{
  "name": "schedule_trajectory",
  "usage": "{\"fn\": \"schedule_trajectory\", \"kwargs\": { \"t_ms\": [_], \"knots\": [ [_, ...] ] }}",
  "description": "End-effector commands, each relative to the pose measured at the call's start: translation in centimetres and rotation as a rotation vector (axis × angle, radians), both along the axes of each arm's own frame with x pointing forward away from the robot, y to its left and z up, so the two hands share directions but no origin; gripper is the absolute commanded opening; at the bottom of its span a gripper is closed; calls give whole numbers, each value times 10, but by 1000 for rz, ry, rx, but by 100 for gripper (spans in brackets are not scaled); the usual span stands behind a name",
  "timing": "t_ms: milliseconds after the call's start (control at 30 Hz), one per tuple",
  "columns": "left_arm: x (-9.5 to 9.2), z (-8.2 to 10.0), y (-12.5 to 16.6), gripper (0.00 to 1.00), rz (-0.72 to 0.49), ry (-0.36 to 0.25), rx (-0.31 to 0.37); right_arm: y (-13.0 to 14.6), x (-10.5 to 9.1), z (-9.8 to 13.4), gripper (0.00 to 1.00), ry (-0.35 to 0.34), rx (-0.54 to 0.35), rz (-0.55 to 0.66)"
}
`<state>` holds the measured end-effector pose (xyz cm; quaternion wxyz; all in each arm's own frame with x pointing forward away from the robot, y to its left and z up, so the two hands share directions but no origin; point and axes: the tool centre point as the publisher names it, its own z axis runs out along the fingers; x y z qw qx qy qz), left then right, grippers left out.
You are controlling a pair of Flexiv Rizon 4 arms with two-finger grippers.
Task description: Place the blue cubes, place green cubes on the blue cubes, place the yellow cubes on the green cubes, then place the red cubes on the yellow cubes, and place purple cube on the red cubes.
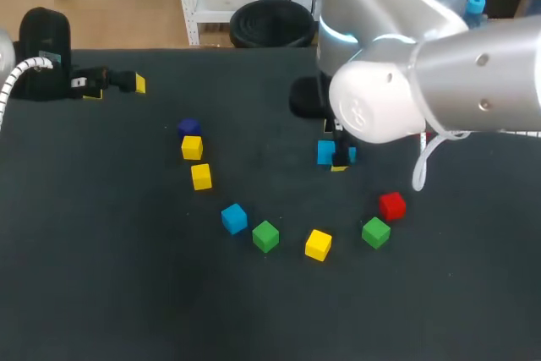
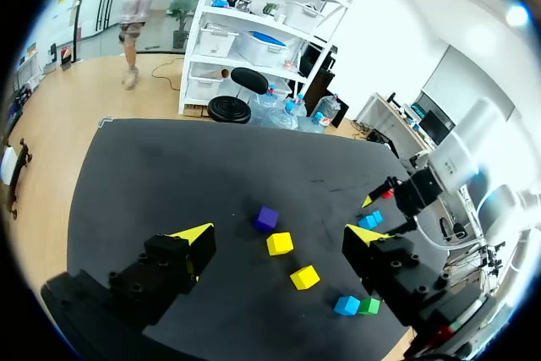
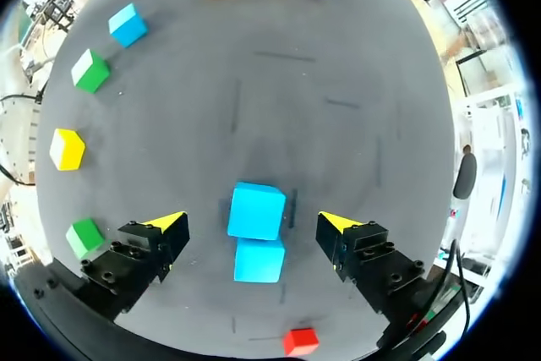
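The right arm (image 1: 456, 61) was a thick silver-grey tube. It had a rounded white joint cap (image 1: 372, 107), small screws and a pale blue lit ring (image 1: 338, 35). A thin white cable (image 1: 418, 165) looped behind the right hand (image 3: 252, 221). That hand and the left hand (image 2: 283, 234) had black blocky fingers (image 3: 135, 259) with yellow wedge tips. A ribbed white hose (image 1: 17, 73) ran behind the left hand.

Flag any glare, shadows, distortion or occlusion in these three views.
Head view: glare on the right arm, which hides part of two blue cubes; purple cube barely stands out from the dark table. Left wrist view: table edges bow, lamp glare at upper right. Right wrist view: those blue cubes sit between open jaws, soft shadows, no glare.
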<state>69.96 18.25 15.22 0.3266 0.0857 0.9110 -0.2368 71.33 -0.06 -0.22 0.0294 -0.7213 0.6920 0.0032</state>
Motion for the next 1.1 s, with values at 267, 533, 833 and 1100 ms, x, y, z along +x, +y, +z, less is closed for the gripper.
{"fn": "schedule_trajectory", "kwargs": {
  "t_ms": [267,533,833,1100],
  "knots": [
    [0,-2,2,100,-7,-7,-10,5,5,1,65,3,11,-43],
    [0,-2,2,100,-7,-7,-10,8,6,0,46,3,4,-42],
    [0,-2,2,100,-7,-7,-10,8,6,-1,44,-2,-1,-34],
    [0,-2,2,100,-7,-7,-10,9,7,-1,45,-8,-8,-18]
  ]
}}
